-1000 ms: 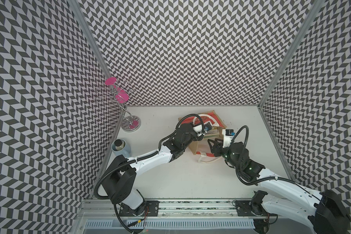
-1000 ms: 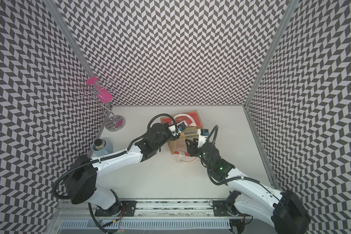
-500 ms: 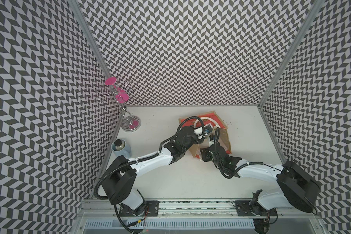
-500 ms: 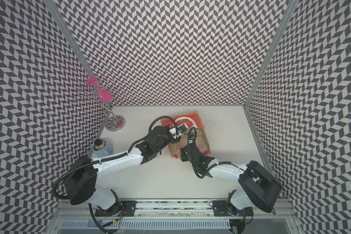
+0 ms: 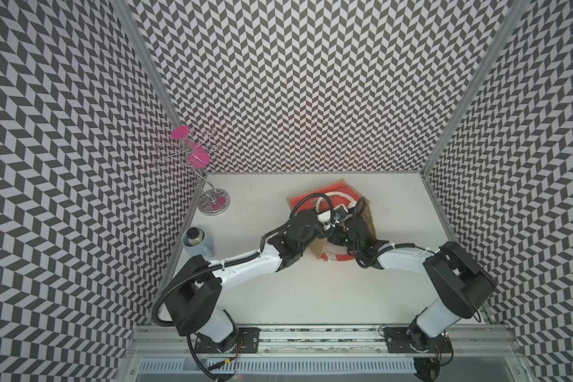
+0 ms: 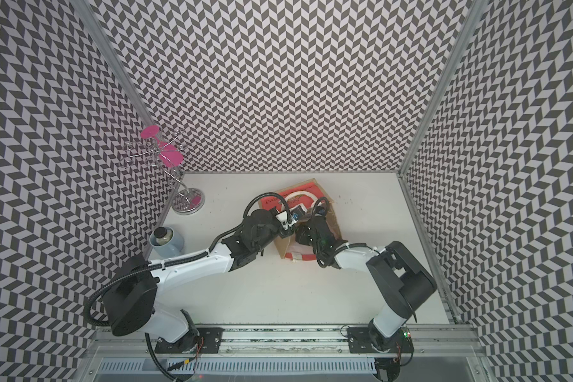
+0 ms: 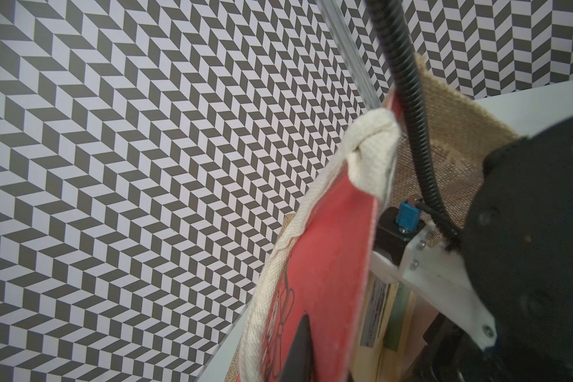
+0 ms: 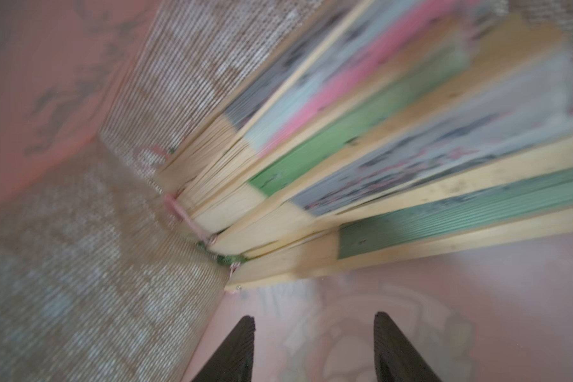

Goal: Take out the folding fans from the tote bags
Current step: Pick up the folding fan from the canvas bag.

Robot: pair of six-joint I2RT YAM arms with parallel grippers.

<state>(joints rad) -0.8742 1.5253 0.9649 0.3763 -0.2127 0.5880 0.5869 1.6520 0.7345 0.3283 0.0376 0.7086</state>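
Folding fans (image 8: 361,158): closed bundle inside tote bag; pale wood sticks, green, pink & grey-printed paper.
Top views, tote bag (image 5: 317,250) (image 6: 282,246): on table (image 5: 311,297), toward the back; tan jute sides, red panel w/ cream handle (image 5: 339,195) on far side.
Top views, arms: L arm (image 5: 245,264) & R arm (image 5: 401,261) meet over the bag, wrists close together; both grippers masked by the wrists.
Top views, rest: wire stand (image 5: 212,206) w/ pink discs in back-left corner; pale blue cup (image 5: 199,246) by L wall, well apart from bag.
L wrist, left gripper (image 7: 303,347): closed on bag's red panel; one dark finger on outer face, other hidden behind it. Fans' wood edges (image 7: 401,317) just inside the panel.
R wrist, right gripper (image 8: 311,350): inside bag, jaws apart, nothing between them. Fans lie just beyond the tips, not touching; butt ends w/ pink tassel cord (image 8: 186,218) against jute wall. View blurred.
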